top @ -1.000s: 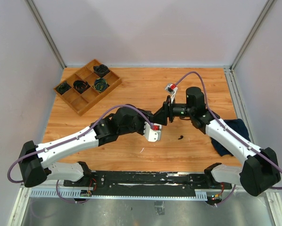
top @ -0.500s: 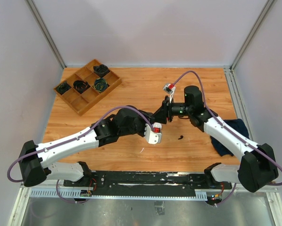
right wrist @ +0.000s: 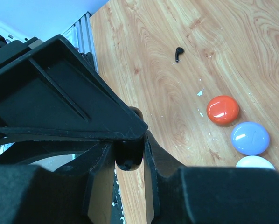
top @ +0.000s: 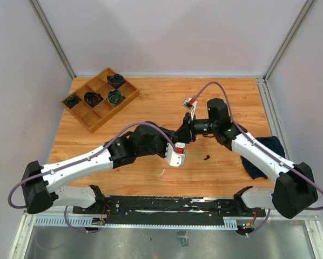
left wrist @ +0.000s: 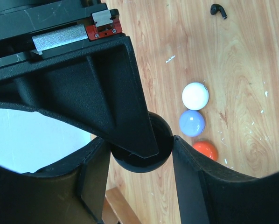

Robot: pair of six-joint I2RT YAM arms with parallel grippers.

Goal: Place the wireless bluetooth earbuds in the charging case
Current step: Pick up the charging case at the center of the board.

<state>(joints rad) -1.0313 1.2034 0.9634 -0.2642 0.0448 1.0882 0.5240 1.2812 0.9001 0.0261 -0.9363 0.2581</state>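
Left gripper [left wrist: 138,140] clamped on black case [left wrist: 135,164], both fingers against it. Right gripper [right wrist: 129,151] jaws nearly together, pinching the same black case mid-table. Loose bud [right wrist: 178,52], black, lies on the table [right wrist: 177,102], apart from both grippers. Orange case [right wrist: 222,109], purple case [right wrist: 249,138], white case [right wrist: 254,162] in a row nearby.

The left arm [top: 80,164] and right arm [top: 258,156] have white shells, black joints and purple cables [top: 130,125]; the left gripper [left wrist: 139,179] is black.
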